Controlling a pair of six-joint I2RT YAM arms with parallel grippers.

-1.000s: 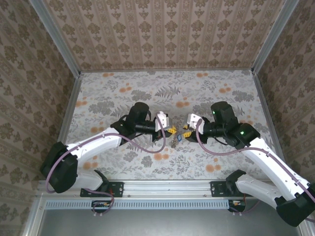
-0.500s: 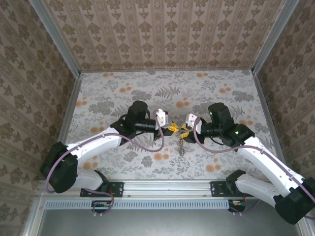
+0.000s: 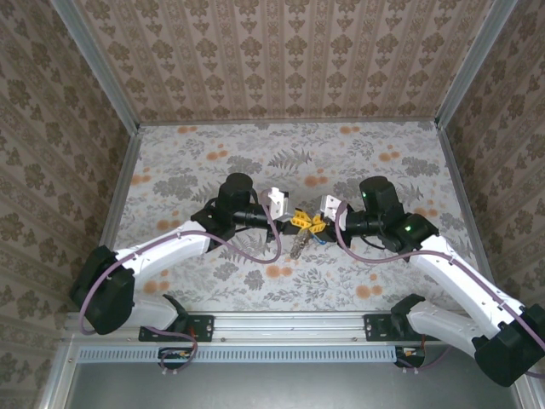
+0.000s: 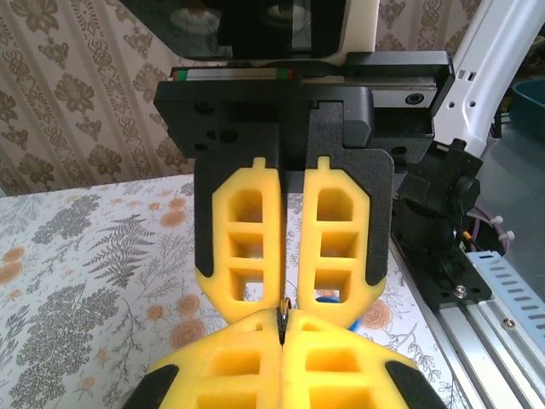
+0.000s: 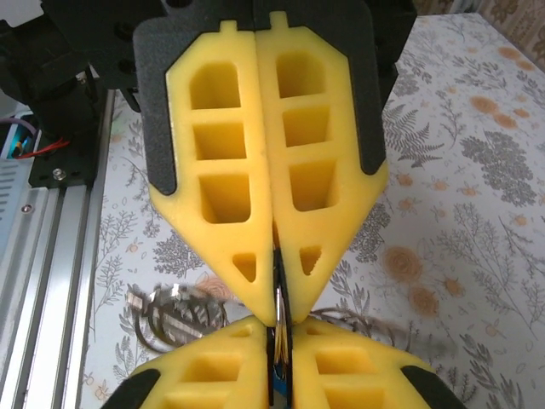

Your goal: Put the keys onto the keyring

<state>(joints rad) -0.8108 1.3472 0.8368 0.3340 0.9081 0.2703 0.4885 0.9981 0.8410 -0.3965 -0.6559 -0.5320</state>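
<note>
**A:** What does the overhead camera give?

**B:** Both arms reach to the middle of the flower-printed table (image 3: 196,162). The left gripper (image 3: 296,221) and the right gripper (image 3: 316,225) meet tip to tip, their yellow foam ends touching. A small grey metal bunch (image 3: 298,247) hangs just under them. The keys (image 3: 318,239), a tiny bright blue tag, sit right below the right gripper's tip.

**A:** And the left wrist camera?

**B:** Its own fingers (image 4: 247,336) are pressed together at the bottom edge, pinching the thin brown keyring (image 4: 281,313) edge-on. A dark sliver of it pokes out. Opposite, the right gripper's fingers stand almost together, with a narrow slit between them. A speck of blue shows through one finger's lowest window.

**A:** The right wrist camera?

**B:** That sliver runs from the left gripper's closed tips down into the right gripper's own fingers (image 5: 324,336), which are squeezed onto it. I can't tell whether that lower part is hoop or key metal. Blurred silver wire loops (image 5: 170,317) hang beside the tips, above the table.
</note>
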